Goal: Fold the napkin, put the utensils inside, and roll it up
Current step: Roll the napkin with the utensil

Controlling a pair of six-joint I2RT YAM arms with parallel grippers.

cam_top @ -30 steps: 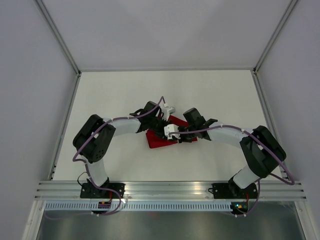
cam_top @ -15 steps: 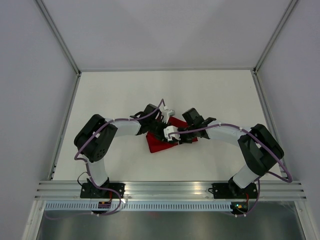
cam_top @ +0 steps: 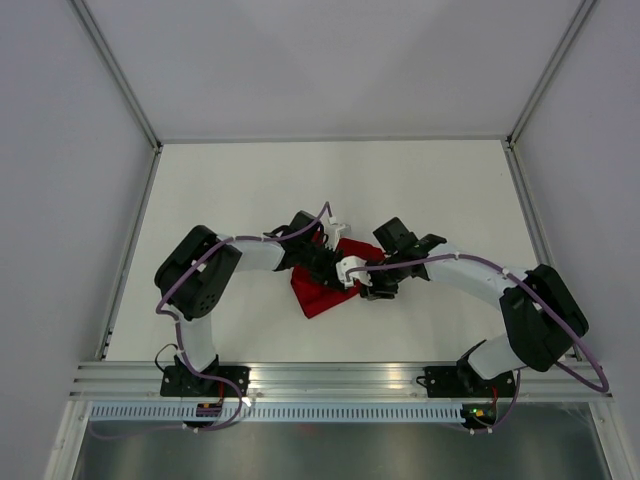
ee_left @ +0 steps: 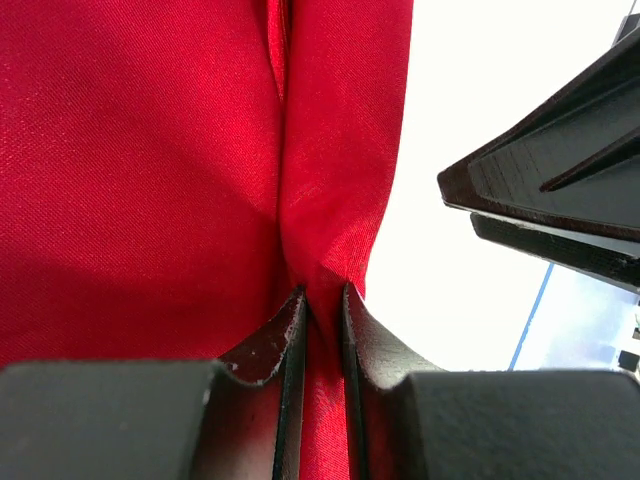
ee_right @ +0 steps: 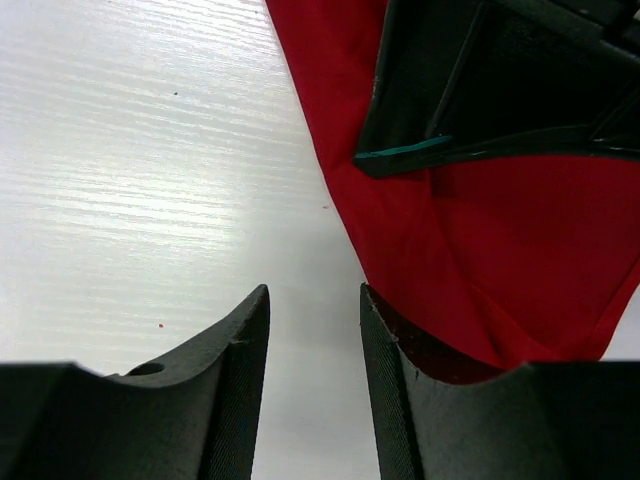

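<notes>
- My left gripper [ee_left: 320, 297] is closed down to a thin slit. It pinches a raised fold of the napkin [ee_left: 150, 180] between its fingertips, and the cloth runs away from the pinch as a ridge.
- My right gripper [ee_right: 312, 315] is partly open, with only bare table [ee_right: 120, 150] in the gap and nothing held.
- The finger [ee_right: 400, 410] nearer the cloth sits right at the napkin's edge — I cannot tell whether it touches.
- The napkin lies bunched and creased on the middle of the table. Both grippers are over it, the left one near its middle and the right one at its right edge.
- In the overhead view the arms cover much of the cloth, and a red corner shows toward the near side.
- The table is white and matte. Plain grey walls [cam_top: 60, 150] close it in on three sides, with a metal rail [cam_top: 340, 375] along the near edge.
</notes>
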